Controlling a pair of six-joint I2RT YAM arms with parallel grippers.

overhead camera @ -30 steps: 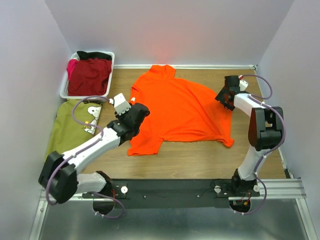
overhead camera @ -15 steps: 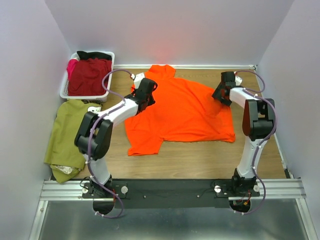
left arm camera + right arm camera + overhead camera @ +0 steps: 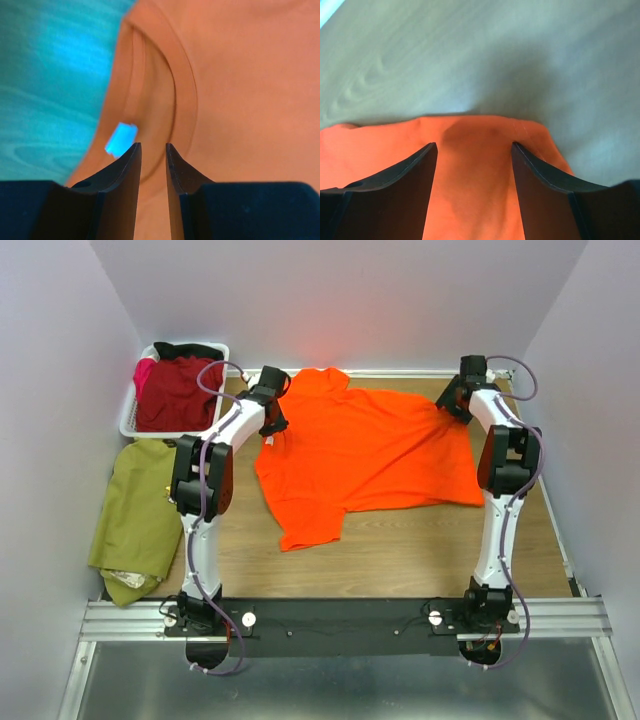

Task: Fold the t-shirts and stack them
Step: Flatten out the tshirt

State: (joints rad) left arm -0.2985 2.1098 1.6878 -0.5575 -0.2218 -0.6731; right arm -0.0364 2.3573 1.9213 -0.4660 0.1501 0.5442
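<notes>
Orange t-shirt [image 3: 370, 455] | collar at nearly-closed left fingers [image 3: 129, 170], grip unclear | hem between wide-open right fingers [image 3: 415, 180]

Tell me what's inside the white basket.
The white basket holds a crumpled dark red shirt, with pink cloth at its left edge and black cloth at the far end. Anything beneath them is covered.

Bright orange t-shirt [image 3: 365, 455] spread mostly flat mid-counter [image 3: 400, 550]; dark red shirt [image 3: 175, 395] heaped in the white basket [image 3: 128, 418]; olive green shirt [image 3: 135, 520] folded at the left edge
</notes>
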